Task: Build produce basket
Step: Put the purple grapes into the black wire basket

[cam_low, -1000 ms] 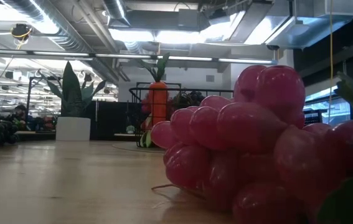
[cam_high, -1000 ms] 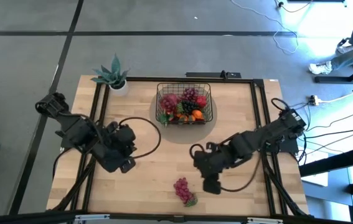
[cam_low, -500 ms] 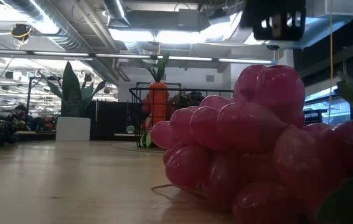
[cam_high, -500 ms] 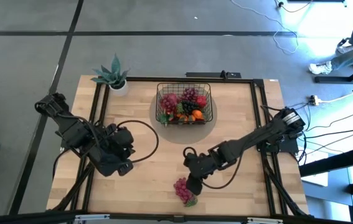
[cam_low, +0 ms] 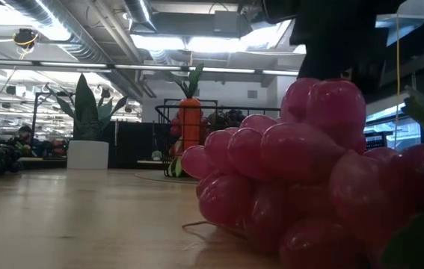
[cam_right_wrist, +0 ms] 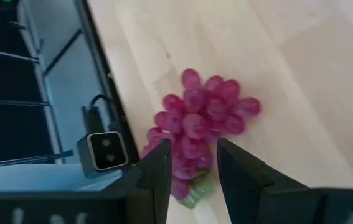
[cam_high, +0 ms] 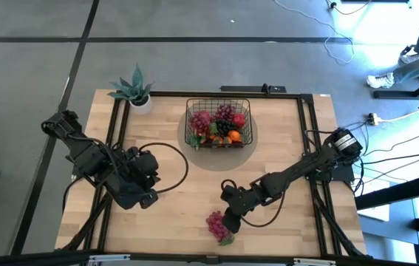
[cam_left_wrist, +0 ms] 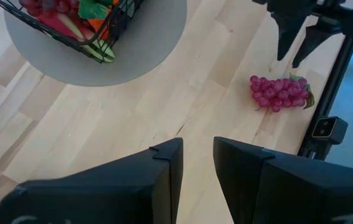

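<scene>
A light wooden table (cam_high: pixel 172 185) seen from above, with two dark robot arms reaching over it.

At the far left corner of the table stands a spiky green plant (cam_high: pixel 134 87) in a white pot.

Over the left half of the table, nearer the front edge than the back, the left pincer (cam_high: pixel 150 198) hovers with nothing in it. Its two fingers stand a narrow gap apart in its own wrist view.

At the middle of the far edge sits the black wire basket (cam_high: pixel 219 123) on a round grey mat (cam_high: pixel 198 157). It already holds mixed toy produce (cam_high: pixel 219 125): red, purple and orange pieces, with an upright carrot (cam_low: pixel 189 119) showing in the low view.

Near the front edge, just right of the table's centre, a bunch of pink-red grapes (cam_high: pixel 217 225) with a green leaf lies on the bare wood, outside the basket and well apart from it.

The right pincer (cam_high: pixel 229 221) hangs directly over that bunch. Its fingers (cam_right_wrist: pixel 157 168) are slightly parted, still above the grapes, not gripping them.
</scene>
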You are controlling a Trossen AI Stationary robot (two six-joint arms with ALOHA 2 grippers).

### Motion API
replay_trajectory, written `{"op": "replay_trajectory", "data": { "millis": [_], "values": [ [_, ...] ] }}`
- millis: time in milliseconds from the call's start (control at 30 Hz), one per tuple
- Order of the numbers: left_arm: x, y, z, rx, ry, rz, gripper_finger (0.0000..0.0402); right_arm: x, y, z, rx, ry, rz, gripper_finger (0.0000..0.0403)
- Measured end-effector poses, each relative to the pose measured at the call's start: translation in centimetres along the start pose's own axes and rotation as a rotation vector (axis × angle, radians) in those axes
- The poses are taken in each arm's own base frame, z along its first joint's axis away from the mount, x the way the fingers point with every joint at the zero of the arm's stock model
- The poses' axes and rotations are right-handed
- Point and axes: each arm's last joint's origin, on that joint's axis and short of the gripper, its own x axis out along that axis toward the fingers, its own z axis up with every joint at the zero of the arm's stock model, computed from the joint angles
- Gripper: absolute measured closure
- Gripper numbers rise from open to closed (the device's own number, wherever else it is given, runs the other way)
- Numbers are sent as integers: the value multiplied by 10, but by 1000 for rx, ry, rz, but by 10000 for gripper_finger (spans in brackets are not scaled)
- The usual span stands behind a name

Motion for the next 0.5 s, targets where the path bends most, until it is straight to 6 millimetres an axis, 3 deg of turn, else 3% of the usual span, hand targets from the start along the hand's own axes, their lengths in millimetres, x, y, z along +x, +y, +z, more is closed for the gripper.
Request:
{"op": "replay_trajectory", "data": {
  "millis": [233,500],
  "values": [
    [0,0,0,-1,0,1,322,5,-5,-4,-11,-10,21,289],
    [0,0,0,-1,-1,1,321,31,-9,-6,-24,-6,78,289]
  ]
}}
